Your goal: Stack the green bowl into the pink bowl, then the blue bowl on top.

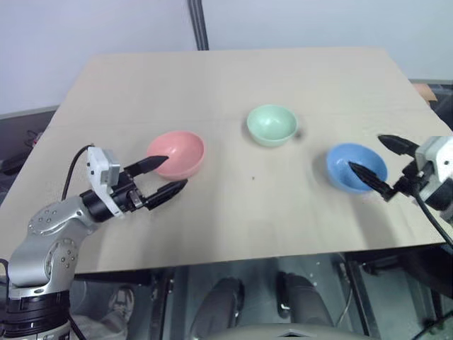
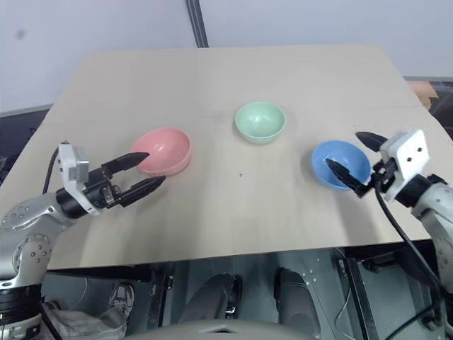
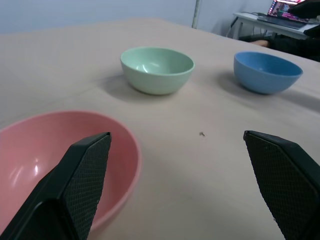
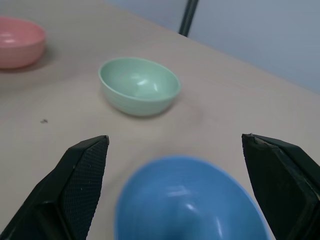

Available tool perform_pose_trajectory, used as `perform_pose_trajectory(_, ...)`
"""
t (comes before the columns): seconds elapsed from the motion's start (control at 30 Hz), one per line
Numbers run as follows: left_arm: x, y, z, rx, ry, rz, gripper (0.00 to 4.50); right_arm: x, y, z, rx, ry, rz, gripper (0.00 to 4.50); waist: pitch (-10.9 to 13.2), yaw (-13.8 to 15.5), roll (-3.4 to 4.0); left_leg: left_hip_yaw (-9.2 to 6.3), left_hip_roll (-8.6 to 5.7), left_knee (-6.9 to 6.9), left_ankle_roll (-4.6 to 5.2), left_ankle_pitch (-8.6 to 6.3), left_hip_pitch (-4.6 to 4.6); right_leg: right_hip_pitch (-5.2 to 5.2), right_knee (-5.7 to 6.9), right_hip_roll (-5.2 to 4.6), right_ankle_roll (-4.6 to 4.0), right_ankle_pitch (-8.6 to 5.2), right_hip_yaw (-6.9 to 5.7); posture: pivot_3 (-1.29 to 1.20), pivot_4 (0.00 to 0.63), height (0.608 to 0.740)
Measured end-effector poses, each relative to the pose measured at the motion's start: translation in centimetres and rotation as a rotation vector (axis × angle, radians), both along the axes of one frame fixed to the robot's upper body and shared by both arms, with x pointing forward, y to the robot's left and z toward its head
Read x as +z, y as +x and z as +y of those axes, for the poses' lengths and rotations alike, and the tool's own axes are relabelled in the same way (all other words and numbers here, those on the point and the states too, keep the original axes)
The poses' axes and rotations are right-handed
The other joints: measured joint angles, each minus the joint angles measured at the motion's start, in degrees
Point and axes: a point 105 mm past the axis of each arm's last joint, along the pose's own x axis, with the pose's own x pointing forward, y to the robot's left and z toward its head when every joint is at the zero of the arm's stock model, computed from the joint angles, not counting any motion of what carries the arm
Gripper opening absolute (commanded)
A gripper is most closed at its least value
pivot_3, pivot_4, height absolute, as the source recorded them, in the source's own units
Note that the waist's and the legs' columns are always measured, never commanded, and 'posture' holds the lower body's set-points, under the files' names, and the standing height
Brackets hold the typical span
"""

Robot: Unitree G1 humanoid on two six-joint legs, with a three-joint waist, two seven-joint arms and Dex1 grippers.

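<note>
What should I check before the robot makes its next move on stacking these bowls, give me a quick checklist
1. Green bowl upright, empty, standing apart from the others: ok.
2. Pink bowl upright and empty to receive it: ok.
3. Blue bowl not yet stacked, standing alone: ok.
4. Left gripper open, holding nothing, beside the pink bowl: ok.
5. Right gripper open, holding nothing, at the blue bowl: ok.
6. A gripper lined up on the green bowl, which goes first: not ok.

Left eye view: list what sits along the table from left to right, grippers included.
left gripper → pink bowl → green bowl → blue bowl → right gripper, all over or on the table.
</note>
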Motion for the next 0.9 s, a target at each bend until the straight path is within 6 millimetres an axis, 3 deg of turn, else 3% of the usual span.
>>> perform_pose_trajectory(0.27, 0.1, 0.0, -0.9, -0.011, -0.014, -0.009, 4.50, -0.7, 6.0, 5.6, 0.072, -0.107, -0.001, 4.45, 0.00, 0.09, 0.00, 0.04, 0.01, 0.00, -0.25, 0.15, -0.04, -0.07, 0.01, 0.08, -0.12, 0.08, 0.03, 0.00, 0.150, 0.740)
perform_pose_trajectory(0.43, 0.5, 0.0, -0.1, 0.030, 0.003, -0.001, 4.50, -1.0, 7.8, 9.9, 0.211, -0.145, -0.016, 4.45, 0.01, -0.20, -0.01, 0.10, 0.01, -0.02, -0.25, 0.15, -0.06, -0.14, -0.01, 0.12, -0.16, 0.10, 0.09, 0.00, 0.150, 0.740)
perform_pose_trajectory(0.53, 0.0, 0.9, 1.1, 0.210, 0.097, 0.034, 4.50, -0.7, 7.1, 11.0, 0.287, -0.135, -0.055, 4.45, 0.01, 0.21, -0.02, -0.03, -0.04, -0.02, -0.27, 0.14, -0.14, -0.14, -0.04, 0.09, -0.16, 0.10, 0.05, 0.00, 0.150, 0.740)
perform_pose_trajectory(0.6, 0.0, 1.3, 1.3, 0.290, 0.205, 0.061, 4.50, -0.5, 4.9, 11.8, 0.394, -0.095, -0.084, 4.45, 0.01, 0.44, -0.05, -0.15, -0.11, -0.01, -0.24, 0.10, -0.20, -0.14, -0.05, 0.05, -0.15, 0.10, -0.01, 0.00, 0.150, 0.740)
perform_pose_trajectory(0.77, 0.8, 2.3, -0.5, 0.260, 0.495, 0.052, 4.50, -0.5, 0.8, 12.1, 0.534, -0.029, -0.060, 4.45, 0.02, 0.17, -0.04, -0.11, -0.22, -0.02, -0.23, 0.08, -0.14, -0.12, -0.01, -0.01, -0.13, 0.09, -0.02, 0.00, 0.150, 0.740)
perform_pose_trajectory(0.9, 0.2, 2.8, -1.6, 0.207, 0.660, 0.052, 4.50, -0.2, -1.0, 11.5, 0.546, -0.002, -0.033, 4.45, 0.02, -0.35, -0.01, 0.07, -0.11, -0.04, -0.18, 0.05, -0.01, -0.12, 0.06, 0.11, -0.08, 0.10, 0.00, 0.00, 0.150, 0.740)
